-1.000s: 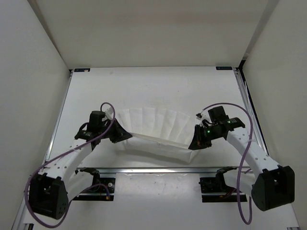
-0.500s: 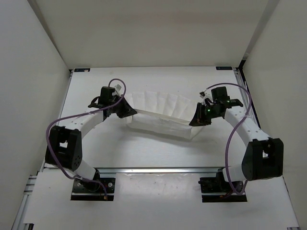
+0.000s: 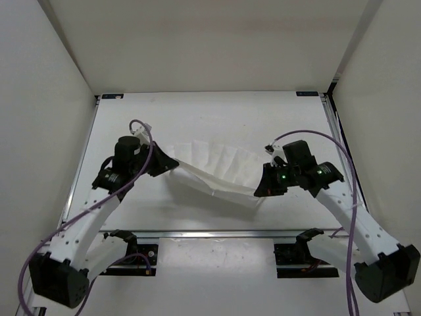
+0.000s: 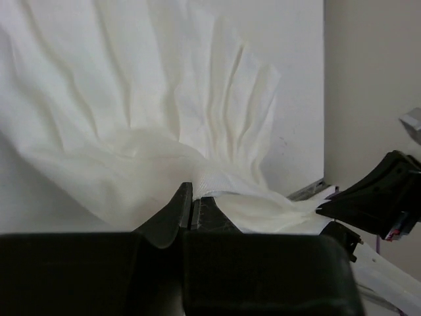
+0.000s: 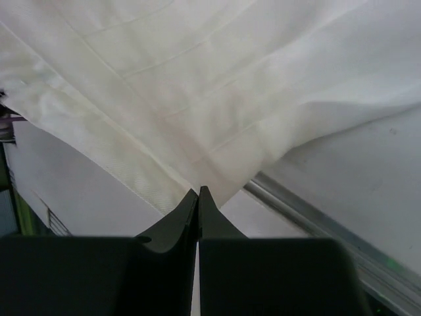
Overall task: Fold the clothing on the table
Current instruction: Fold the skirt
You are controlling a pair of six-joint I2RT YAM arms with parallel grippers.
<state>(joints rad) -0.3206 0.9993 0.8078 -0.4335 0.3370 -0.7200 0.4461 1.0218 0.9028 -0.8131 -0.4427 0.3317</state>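
Note:
The clothing (image 3: 214,170), a thin white pleated garment, hangs stretched between both grippers above the table (image 3: 210,118). Its far part fans out on the surface. My left gripper (image 3: 172,164) is shut on the garment's left end; in the left wrist view the fabric (image 4: 164,125) bunches into the pinched fingertips of that gripper (image 4: 191,199). My right gripper (image 3: 258,190) is shut on the right end, lower in the top view. In the right wrist view a corner of the cloth (image 5: 217,99) runs down into the closed tips of the gripper (image 5: 198,192).
White enclosure walls (image 3: 46,131) stand on three sides of the table. A silver rail (image 3: 217,232) runs along the near edge, also seen under the cloth as a rail (image 5: 316,214) in the right wrist view. Purple cables (image 3: 148,141) loop off both arms.
Both grippers, still pinching the garment, swung toward the far side and have now come back nearer. The held edge sags between them, with the right end lower.

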